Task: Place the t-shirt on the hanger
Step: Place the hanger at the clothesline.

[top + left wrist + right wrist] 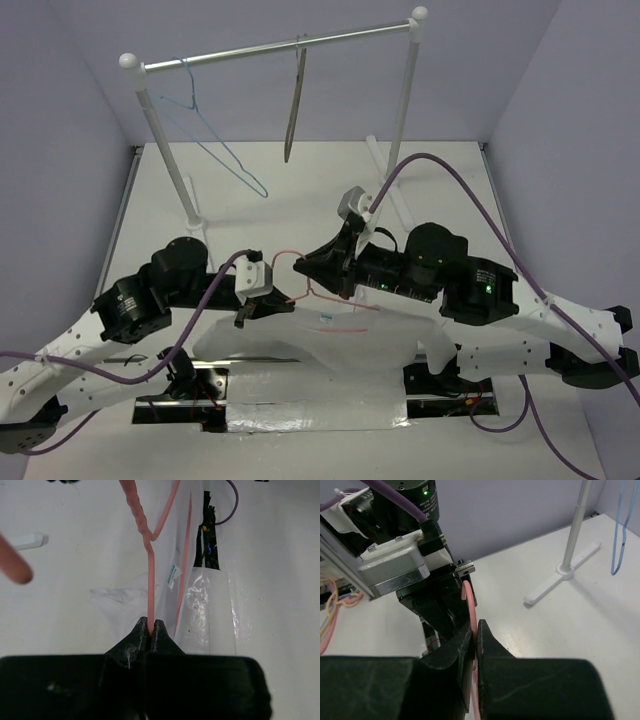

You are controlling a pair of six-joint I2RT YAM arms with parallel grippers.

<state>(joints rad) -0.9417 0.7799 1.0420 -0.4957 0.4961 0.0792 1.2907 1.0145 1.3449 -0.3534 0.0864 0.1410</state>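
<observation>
The pink-red wire hanger (300, 292) is held above the table by both grippers. My left gripper (268, 306) is shut on one of its sloping wires; in the left wrist view the jaws (150, 626) pinch the wire just below the twisted neck (139, 515). My right gripper (305, 268) is shut on the hanger near its hook, and the wire (471, 611) runs between its jaws (476, 628). The white t-shirt (335, 340) hangs draped on the hanger. Its blue neck label (173, 575) sits between the hanger's wires, and fabric (205, 600) covers the hanger's lower part.
A white clothes rail (280, 48) stands at the back with a light-blue wire hanger (215, 140) and a grey-brown hanger (295, 105) on it. Its foot (562, 576) shows in the right wrist view. Purple cables (450, 165) loop over the arms. Silver tape (310, 410) lines the near edge.
</observation>
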